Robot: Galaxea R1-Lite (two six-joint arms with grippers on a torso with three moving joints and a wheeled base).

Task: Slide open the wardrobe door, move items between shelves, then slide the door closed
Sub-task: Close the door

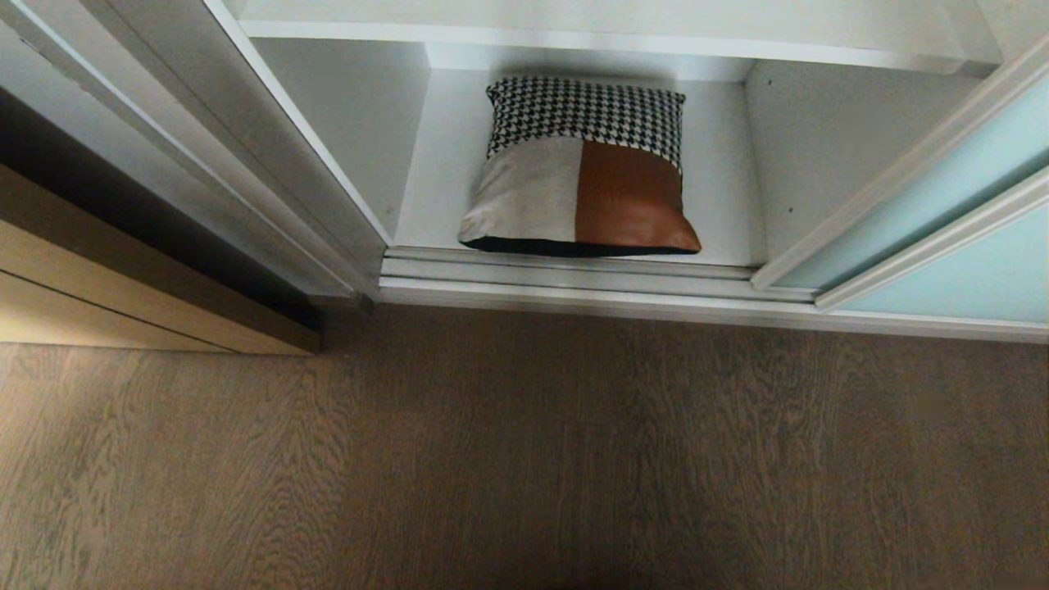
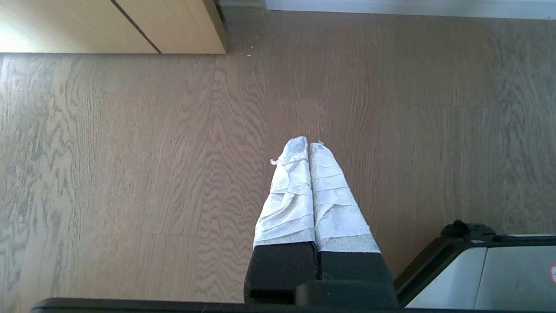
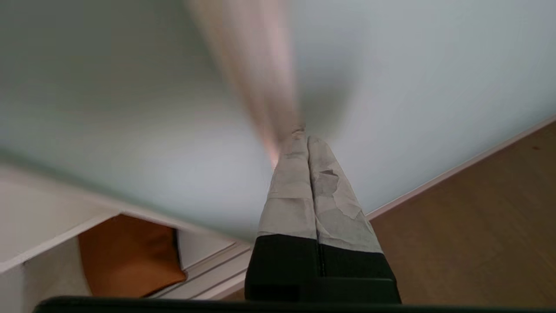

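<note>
The cushion (image 1: 578,168) is laid on the bottom white shelf (image 1: 721,205); the aqua sliding door (image 1: 942,213) is pushed right, above the wooden floor (image 1: 524,459).

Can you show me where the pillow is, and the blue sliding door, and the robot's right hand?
cushion (image 1: 578,176): head view, on the middle of its front face.
sliding wardrobe door (image 1: 942,192): head view, on the aqua glass.
right end effector (image 3: 307,139): right wrist view, between the shut fingertips.
</note>
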